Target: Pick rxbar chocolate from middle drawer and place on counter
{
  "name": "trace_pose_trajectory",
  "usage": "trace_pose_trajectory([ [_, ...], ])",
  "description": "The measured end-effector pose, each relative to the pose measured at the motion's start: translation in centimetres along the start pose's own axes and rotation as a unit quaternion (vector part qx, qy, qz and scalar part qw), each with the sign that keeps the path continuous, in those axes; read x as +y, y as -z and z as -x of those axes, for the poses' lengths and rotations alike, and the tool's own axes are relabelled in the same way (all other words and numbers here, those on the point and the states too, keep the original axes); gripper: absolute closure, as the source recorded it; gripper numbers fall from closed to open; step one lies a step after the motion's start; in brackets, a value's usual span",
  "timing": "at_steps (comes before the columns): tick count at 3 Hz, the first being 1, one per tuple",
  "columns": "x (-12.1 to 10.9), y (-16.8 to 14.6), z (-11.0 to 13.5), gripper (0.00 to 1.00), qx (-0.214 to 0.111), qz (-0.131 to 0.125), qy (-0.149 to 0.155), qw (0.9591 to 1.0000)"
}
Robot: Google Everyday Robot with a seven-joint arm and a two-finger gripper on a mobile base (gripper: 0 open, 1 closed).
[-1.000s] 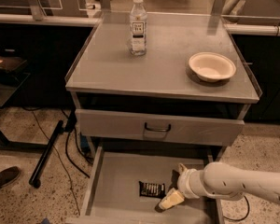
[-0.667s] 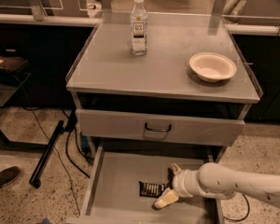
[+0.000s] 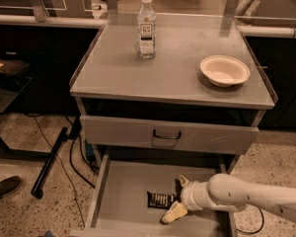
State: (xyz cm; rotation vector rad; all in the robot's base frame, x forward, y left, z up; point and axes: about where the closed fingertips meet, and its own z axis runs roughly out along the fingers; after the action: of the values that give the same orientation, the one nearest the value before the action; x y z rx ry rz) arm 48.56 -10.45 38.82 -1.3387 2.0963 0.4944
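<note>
A small flat bar (image 3: 160, 199) in a dark glossy wrapper with pale lettering lies on the smooth grey metal floor of the open drawer (image 3: 122, 194), near the centre and lengthwise across it. The gripper (image 3: 176, 197) is at the bar's right end, low in the drawer. Its two cream fingers (image 3: 172, 213) are spread apart, one beyond the bar and one on the near side, not closed on it; whether they touch the wrapper cannot be told. A rounded white arm (image 3: 246, 197) reaches in from the right, over the drawer's low right wall.

The floor left of the bar is bare up to the low left wall. Just above, the upper drawer (image 3: 128, 131) is shut, its flat grey front carrying a dark curved handle (image 3: 167, 135).

The counter (image 3: 172, 68) is a broad matte grey metal top with slightly raised side rims. A clear labelled bottle (image 3: 146, 27) stands upright left of its middle, about halfway back, and a pale round bowl (image 3: 224, 70) sits near the right rim, well apart from it. The front of the counter lies open.
</note>
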Motion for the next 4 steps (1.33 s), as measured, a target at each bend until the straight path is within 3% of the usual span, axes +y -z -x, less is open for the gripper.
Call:
trace_pose_trajectory([
  [4,1.2,-5.1,-1.8,0.00,-0.023,0.054,0.005,0.9983],
])
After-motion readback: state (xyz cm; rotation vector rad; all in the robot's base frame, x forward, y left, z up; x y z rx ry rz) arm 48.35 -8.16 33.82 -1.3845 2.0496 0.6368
